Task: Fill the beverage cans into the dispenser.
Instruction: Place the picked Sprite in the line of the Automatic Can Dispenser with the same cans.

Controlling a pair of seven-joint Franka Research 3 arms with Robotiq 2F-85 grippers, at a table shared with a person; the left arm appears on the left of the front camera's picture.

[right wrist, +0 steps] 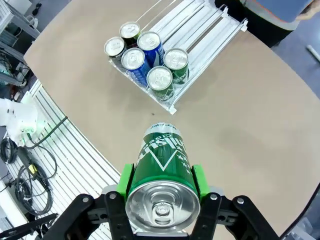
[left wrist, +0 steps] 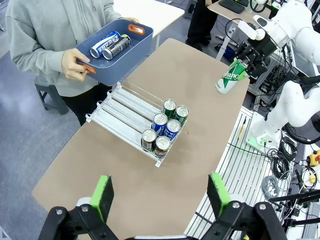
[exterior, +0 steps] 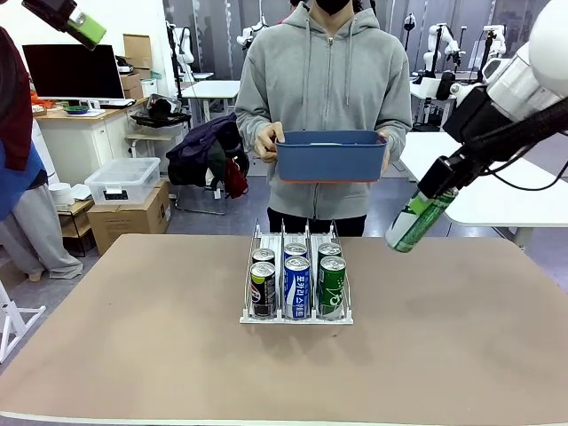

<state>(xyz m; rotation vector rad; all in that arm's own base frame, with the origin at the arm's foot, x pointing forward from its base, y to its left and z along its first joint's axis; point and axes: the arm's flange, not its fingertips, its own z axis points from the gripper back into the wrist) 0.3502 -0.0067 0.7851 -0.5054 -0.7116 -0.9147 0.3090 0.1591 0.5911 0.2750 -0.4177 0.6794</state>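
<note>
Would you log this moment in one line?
right gripper shut on green can; left gripper open; dispenser holds six cans; person holds blue bin

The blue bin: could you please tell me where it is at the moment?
In the front view the person holds the blue bin at the middle, beyond the table's far edge, behind and above the rack.

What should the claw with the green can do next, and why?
Probably carry the can in the right claw over to the bare far end of the rack, behind its two green ones: it hangs tilted beside the rack, and that lane has room.
</note>
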